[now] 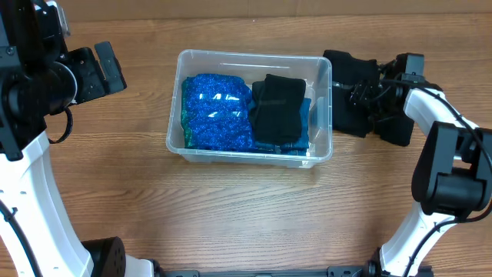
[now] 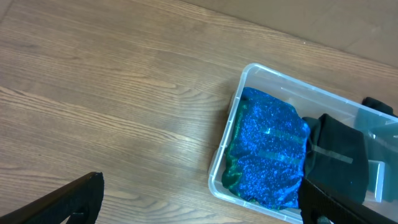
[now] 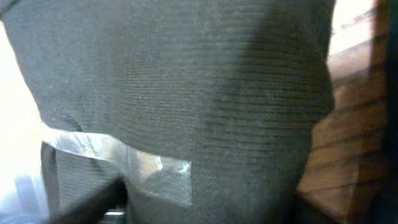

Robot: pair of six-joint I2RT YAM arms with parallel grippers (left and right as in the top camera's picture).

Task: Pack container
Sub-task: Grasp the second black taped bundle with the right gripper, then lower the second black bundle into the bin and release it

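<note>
The clear container [image 1: 246, 156] stands mid-table. Inside it, a blue glittery pack [image 1: 217, 111] lies on the left and a folded black cloth [image 1: 277, 108] lies on the right over more blue items. My right gripper [image 1: 367, 100] is just right of the container, closing around a second black knit bundle [image 1: 350, 77]. That bundle [image 3: 205, 81], with a strip of clear tape [image 3: 124, 155], fills the right wrist view between my fingers [image 3: 236, 205]. My left gripper [image 1: 111, 68] is open and empty at the far left. Its wrist view [image 2: 199, 190] shows the container [image 2: 224, 155] and the blue pack [image 2: 267, 149].
The wooden table surrounds the container. The right arm's white links [image 1: 438, 177] stand at the right front, and the left arm's links [image 1: 31, 177] stand along the left edge.
</note>
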